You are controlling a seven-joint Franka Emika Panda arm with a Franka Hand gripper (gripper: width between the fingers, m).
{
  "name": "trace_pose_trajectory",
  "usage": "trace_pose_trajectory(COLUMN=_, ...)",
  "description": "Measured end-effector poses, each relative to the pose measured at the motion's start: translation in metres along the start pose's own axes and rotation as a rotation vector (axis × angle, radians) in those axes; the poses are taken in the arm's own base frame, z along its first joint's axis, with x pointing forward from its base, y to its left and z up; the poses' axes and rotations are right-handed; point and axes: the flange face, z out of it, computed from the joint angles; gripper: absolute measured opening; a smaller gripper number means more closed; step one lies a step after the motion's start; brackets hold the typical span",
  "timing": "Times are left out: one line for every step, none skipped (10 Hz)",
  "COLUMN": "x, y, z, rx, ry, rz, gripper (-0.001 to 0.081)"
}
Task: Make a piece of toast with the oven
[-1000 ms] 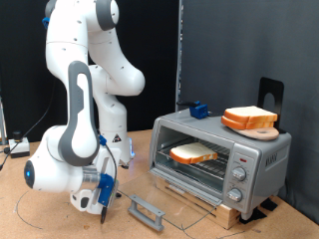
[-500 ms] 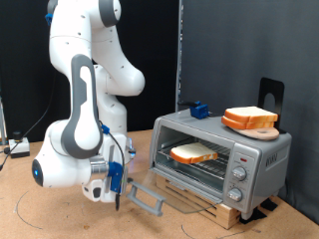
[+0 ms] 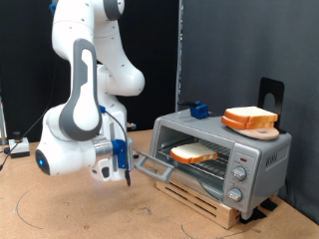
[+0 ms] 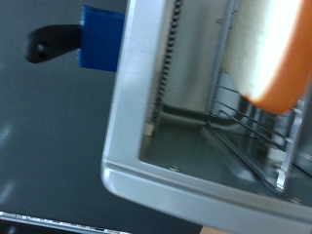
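One silver-grey toaster oven [image 3: 224, 154] stands on a low wooden pallet [image 3: 214, 205] towards the exterior view's right, and one piece of toast [image 3: 192, 153] lies flat on the wire rack [image 3: 204, 163] inside it, pale face up with its orange-brown crust showing. The glass drop door [image 3: 162, 167] hangs partly raised, its bar handle out at the exterior view's left. The gripper [image 3: 126, 175] sits just beside that handle, at the door's outer edge; whether its fingers are spread or closed, and whether they grasp the handle, cannot be told from either view. Two round knobs [image 3: 238, 179] run down the oven's right panel. On the oven's roof rest a small stack of like bread slices [image 3: 249, 118] on one round wooden board [image 3: 261, 130], and one small blue block [image 3: 198, 110] further back. The wrist view shows the oven's metal frame [image 4: 161, 127], rack wires and the toast's crust [image 4: 283, 58] close up.
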Motion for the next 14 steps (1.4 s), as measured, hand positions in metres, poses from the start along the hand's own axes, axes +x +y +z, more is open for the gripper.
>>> trace_pose_trajectory(x=-0.002, y=-0.009, z=0.008, rx=0.001, ry=-0.014, rz=-0.006, gripper=0.0809)
trace_pose_trajectory(x=-0.003, y=-0.016, z=0.017, rx=0.0, ry=-0.025, rz=-0.011, gripper=0.0809)
trace_pose_trajectory(x=-0.004, y=-0.023, z=0.028, rx=-0.006, ry=-0.039, rz=-0.013, gripper=0.0809)
trace_pose_trajectory(x=-0.005, y=-0.029, z=0.039, rx=-0.013, ry=-0.052, rz=-0.011, gripper=0.0809)
trace_pose_trajectory(x=-0.006, y=-0.033, z=0.052, rx=-0.021, ry=-0.066, rz=-0.006, gripper=0.0809)
trace_pose_trajectory(x=-0.007, y=-0.037, z=0.065, rx=-0.028, ry=-0.08, rz=-0.003, gripper=0.0809)
trace_pose_trajectory(x=-0.008, y=-0.04, z=0.078, rx=-0.037, ry=-0.086, rz=0.0, gripper=0.0809)
trace_pose_trajectory(x=-0.01, y=-0.042, z=0.092, rx=-0.044, ry=-0.089, rz=0.006, gripper=0.0809)
trace_pose_trajectory(x=-0.011, y=-0.044, z=0.106, rx=-0.049, ry=-0.091, rz=0.012, gripper=0.0809)
trace_pose_trajectory(x=-0.015, y=-0.044, z=0.116, rx=-0.057, ry=-0.09, rz=0.015, gripper=0.0809)
trace_pose_trajectory(x=-0.019, y=-0.044, z=0.114, rx=-0.065, ry=-0.067, rz=0.014, gripper=0.0809)
trace_pose_trajectory(x=-0.023, y=-0.042, z=0.105, rx=-0.06, ry=-0.039, rz=0.018, gripper=0.0808)
trace_pose_trajectory(x=-0.027, y=-0.038, z=0.09, rx=-0.047, ry=0.0, rz=0.038, gripper=0.0808)
trace_pose_trajectory(x=-0.031, y=-0.033, z=0.075, rx=-0.045, ry=0.037, rz=0.059, gripper=0.0808)
